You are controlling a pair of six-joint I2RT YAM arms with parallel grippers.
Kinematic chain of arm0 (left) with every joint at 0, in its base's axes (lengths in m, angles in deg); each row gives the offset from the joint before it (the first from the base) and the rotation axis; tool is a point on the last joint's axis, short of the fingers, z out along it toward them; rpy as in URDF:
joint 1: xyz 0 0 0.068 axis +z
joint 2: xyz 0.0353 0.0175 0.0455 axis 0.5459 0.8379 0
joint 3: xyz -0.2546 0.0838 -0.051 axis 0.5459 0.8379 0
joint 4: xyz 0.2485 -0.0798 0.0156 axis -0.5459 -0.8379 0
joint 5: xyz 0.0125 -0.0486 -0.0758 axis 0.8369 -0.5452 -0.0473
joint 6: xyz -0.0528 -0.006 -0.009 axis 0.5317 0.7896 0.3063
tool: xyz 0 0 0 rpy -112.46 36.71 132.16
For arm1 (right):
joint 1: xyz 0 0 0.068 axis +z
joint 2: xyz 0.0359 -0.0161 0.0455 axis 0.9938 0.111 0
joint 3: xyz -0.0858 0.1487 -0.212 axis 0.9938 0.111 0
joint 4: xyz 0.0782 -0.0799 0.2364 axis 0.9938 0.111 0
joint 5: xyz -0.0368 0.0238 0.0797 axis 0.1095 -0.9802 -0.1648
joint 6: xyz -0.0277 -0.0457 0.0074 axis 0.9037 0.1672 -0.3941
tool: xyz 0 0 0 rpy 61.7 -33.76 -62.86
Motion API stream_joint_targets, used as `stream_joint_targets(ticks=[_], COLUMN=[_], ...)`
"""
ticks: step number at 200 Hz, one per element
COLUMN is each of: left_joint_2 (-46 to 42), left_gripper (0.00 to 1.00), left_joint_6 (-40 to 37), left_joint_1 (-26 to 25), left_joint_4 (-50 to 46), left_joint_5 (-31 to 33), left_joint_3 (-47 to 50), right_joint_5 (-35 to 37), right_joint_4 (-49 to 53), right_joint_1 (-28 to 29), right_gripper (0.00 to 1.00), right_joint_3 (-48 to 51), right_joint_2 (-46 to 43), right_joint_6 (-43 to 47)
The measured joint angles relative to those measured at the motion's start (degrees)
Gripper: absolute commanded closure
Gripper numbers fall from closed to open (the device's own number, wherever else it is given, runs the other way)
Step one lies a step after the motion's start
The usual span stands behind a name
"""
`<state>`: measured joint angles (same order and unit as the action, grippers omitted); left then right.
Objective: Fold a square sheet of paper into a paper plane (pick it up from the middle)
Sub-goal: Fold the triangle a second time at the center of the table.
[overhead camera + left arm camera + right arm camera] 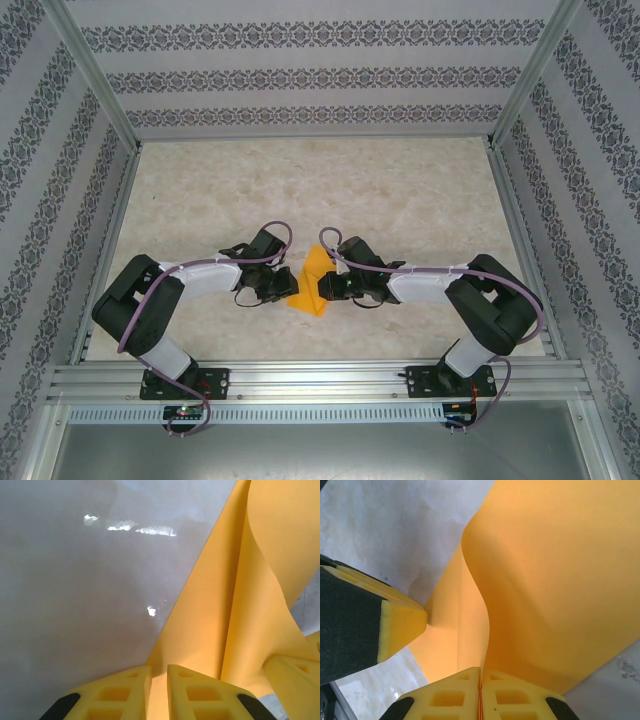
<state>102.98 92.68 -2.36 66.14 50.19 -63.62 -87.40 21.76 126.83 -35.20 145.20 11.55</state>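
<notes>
- The square sheet of paper [312, 282], partly folded to a point, sits between both arms at the near middle of the surface [400, 190].
- The left gripper [159, 682] has its jaws part open at the sheet's near edge, and the right gripper [481, 685] has its jaws clamped tight on a fold.
- Farther out, a flap bulges loose. The best course is probably firm pinches, a gentle pull to tauten the sheet, then pressing the crease flat.

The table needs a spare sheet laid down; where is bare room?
Free: the far stretch of the table, full width, up to the back wall. Crowded: the near middle, where the left arm and right arm meet on the square sheet of paper.
</notes>
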Motion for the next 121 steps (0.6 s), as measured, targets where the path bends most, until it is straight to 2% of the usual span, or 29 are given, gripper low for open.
stream_joint_targets(ticks=[121], left_joint_2=[0.37], left_gripper=[0.81], left_joint_6=[-1.14], left_joint_1=[0.00], left_joint_4=[-0.07], left_joint_5=[-0.02], left_joint_3=[-0.33], right_joint_5=[-2.75], right_joint_4=[2.97], right_joint_1=[-1.73], right_gripper=[0.89], right_joint_3=[-3.67], right_joint_2=[3.19], right_joint_6=[4.87])
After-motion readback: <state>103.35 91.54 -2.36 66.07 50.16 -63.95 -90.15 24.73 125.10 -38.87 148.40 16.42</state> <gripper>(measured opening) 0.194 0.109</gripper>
